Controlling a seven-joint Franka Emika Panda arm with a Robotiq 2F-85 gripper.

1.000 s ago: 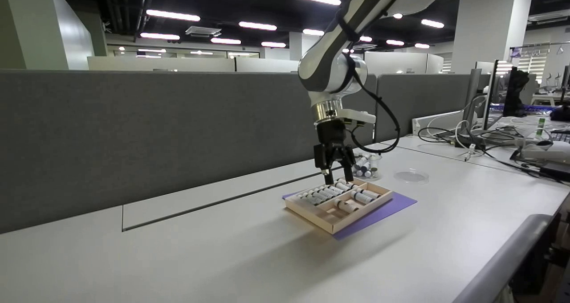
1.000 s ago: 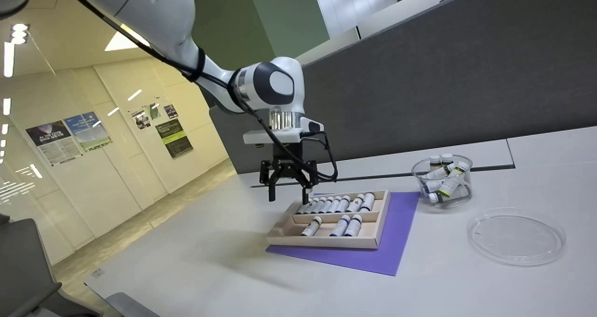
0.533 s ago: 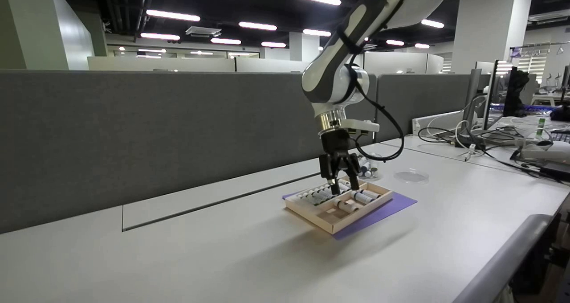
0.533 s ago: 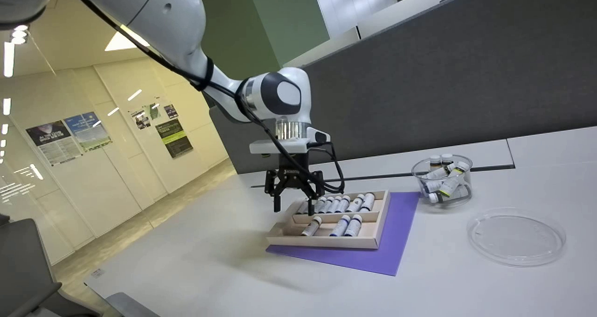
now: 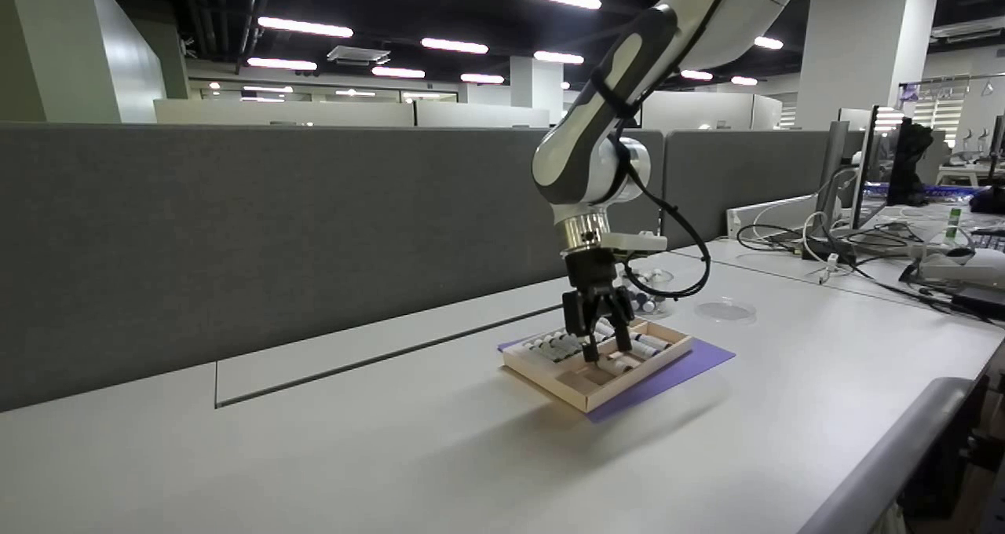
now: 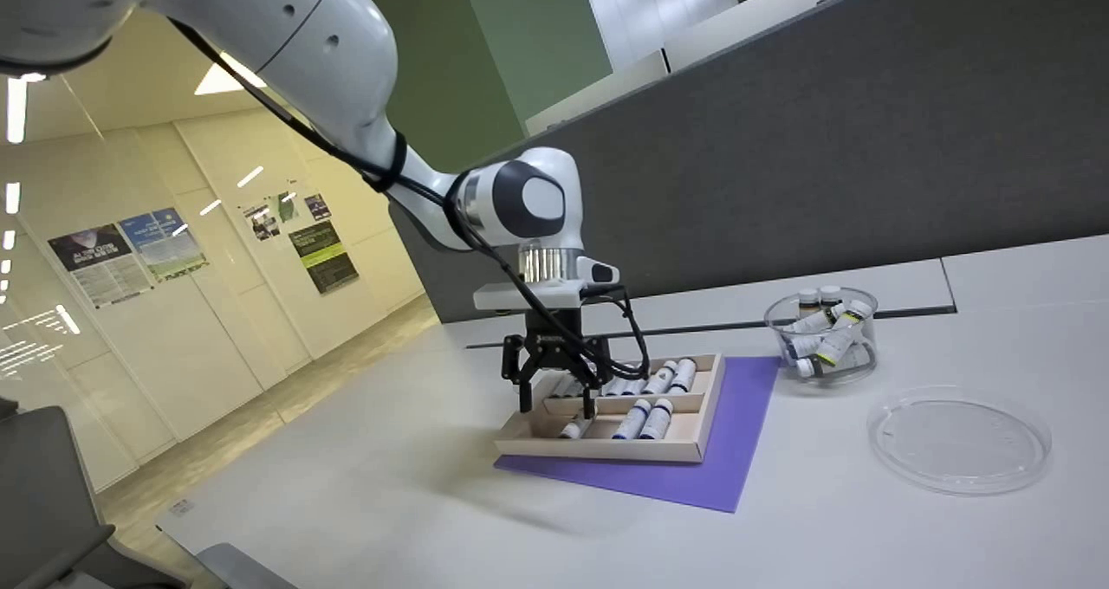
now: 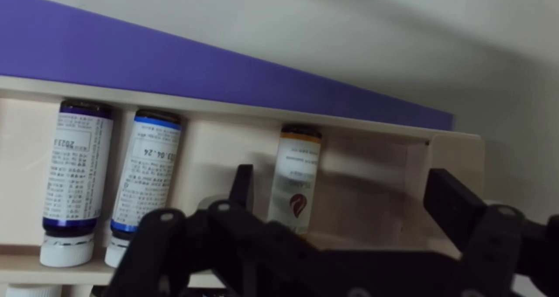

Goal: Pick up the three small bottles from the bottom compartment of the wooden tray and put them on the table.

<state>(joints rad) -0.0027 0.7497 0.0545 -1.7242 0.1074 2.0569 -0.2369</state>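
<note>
Table (image 6: 390, 494) | three bottles (image 7: 146, 170) crosswise in bottom compartment (image 7: 218, 144), bases outward | pincer (image 6: 557, 404) spread wide, empty

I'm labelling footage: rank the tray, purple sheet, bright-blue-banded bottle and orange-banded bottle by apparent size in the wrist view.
1. Tray
2. Purple sheet
Smallest, order unsure: bright-blue-banded bottle and orange-banded bottle, both partly hidden by the jaws.

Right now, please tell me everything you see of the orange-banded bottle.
The small bottle, perhaps dark glass, has a dark base, an orange band and a whitish label with a reddish mark. It lies on its side in the bottom compartment of the wooden tray, apart from the blue-banded bottle. The open gripper is not holding it but hides its cap end in the wrist view.
</note>
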